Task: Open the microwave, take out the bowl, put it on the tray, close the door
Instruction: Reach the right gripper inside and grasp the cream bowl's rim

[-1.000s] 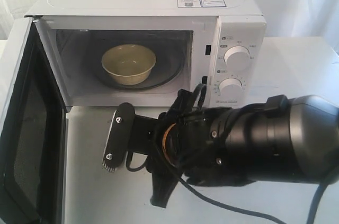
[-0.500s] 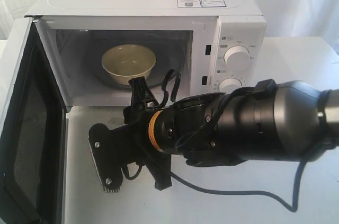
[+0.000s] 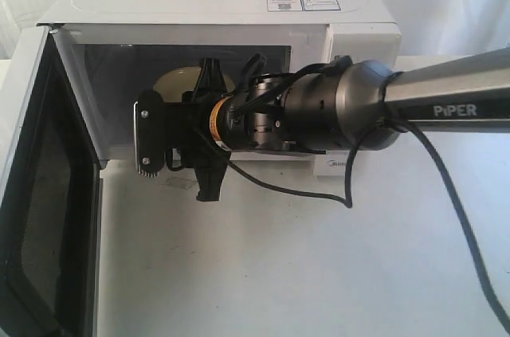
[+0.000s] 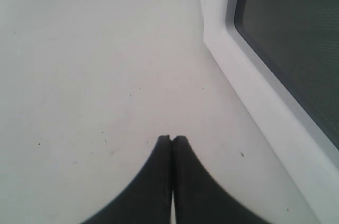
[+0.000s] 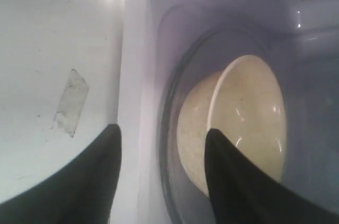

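The white microwave (image 3: 215, 2) stands at the back with its door (image 3: 32, 193) swung wide open on the left. The cream bowl (image 3: 175, 80) sits inside on the glass turntable (image 5: 172, 128), mostly hidden behind my right arm in the exterior view. My right gripper (image 3: 150, 134) is open at the cavity mouth. In the right wrist view one of its fingers lies over the table and the other over the bowl (image 5: 249, 107), holding nothing. My left gripper (image 4: 172, 138) is shut and empty, low over the table beside the door's dark window (image 4: 296, 38). The tray is out of view.
A strip of clear tape (image 5: 70, 102) lies on the white table just in front of the microwave sill. My right arm's black cable (image 3: 319, 193) loops over the table. The arm covers most of the dial panel. Stickers (image 3: 303, 0) sit on the microwave top.
My right arm has swung up from the table's front to the microwave opening, its open gripper now in front of the bowl. Bowl and door have not moved.
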{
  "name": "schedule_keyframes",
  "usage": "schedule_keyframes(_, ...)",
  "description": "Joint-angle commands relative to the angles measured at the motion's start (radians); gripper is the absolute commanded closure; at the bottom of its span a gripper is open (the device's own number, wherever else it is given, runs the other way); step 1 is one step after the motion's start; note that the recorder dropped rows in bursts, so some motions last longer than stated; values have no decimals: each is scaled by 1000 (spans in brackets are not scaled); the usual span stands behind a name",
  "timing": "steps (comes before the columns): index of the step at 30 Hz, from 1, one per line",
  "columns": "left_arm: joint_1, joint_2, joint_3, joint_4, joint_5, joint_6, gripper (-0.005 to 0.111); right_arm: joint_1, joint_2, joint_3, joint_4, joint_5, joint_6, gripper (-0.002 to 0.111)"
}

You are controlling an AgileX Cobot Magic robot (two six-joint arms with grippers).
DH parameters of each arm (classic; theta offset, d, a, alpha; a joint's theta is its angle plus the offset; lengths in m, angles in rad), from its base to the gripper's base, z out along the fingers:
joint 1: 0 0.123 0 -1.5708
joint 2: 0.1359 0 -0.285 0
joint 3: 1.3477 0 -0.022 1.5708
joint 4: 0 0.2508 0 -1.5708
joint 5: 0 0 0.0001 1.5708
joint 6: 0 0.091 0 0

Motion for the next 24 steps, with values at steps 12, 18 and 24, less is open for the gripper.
schedule_keyframes(12,0,-5,4,-3,0,-4,107,-45,121,-161,47,-8,48,62)
schedule_keyframes(18,0,-5,4,-3,0,-4,107,-64,166,-192,52,-15,48,62)
schedule_keyframes(24,0,-5,4,-3,0,-4,107,-74,187,-215,58,-51,48,62)
